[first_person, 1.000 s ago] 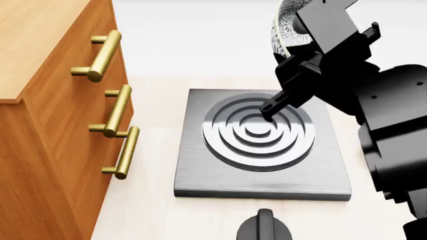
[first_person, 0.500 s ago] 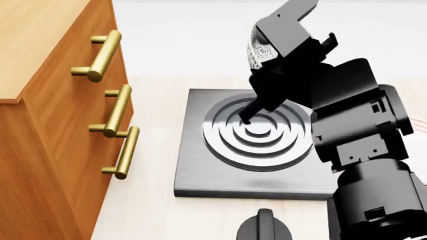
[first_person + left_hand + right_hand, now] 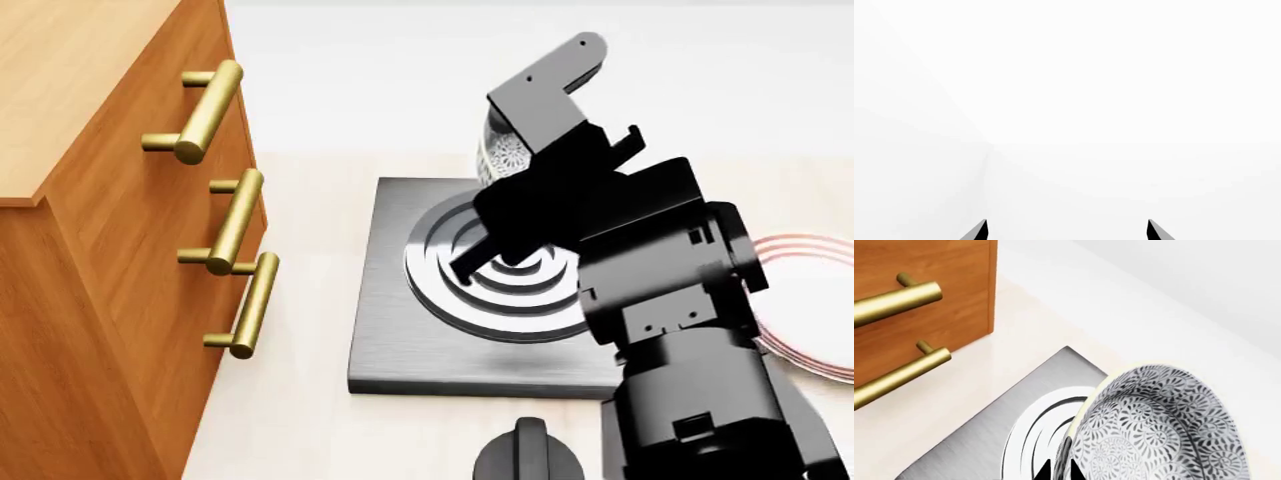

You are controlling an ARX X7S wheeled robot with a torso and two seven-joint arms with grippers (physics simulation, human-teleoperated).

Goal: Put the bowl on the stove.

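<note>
Left wrist view: only the two dark fingertips of the left hand [image 3: 1067,231] show, well apart with nothing between them, against blank white. This hand is idle and far from the work; neither bowl nor stove appears here.

Head view: the right hand [image 3: 514,160] is clamped on the bowl [image 3: 499,153], of which only a speckled sliver shows behind the black arm. The bowl hangs tilted on edge above the far side of the stove [image 3: 400,340], not yet touching it. The burner [image 3: 461,285] lies directly below and is bare. So the carry looks nearly done; judging from this, what is left is to level the bowl, lower it onto the rings and let go. The cabinet [image 3: 94,250] with brass handles [image 3: 240,220] stands close along the stove's left edge, a plate [image 3: 801,300] lies on the worktop [image 3: 287,420] to the right, partly hidden by the arm, and a black knob [image 3: 530,455] sits just beside the stove's near edge. Open room is mainly straight down.

Right wrist view: the bowl [image 3: 1161,425] fills the lower frame, its rim pinched between the fingertips [image 3: 1074,472], which stand close together on it. The burner's rings [image 3: 1034,435] show just beyond the rim with a clear gap; the cabinet's handles [image 3: 901,297] are near on one side.
</note>
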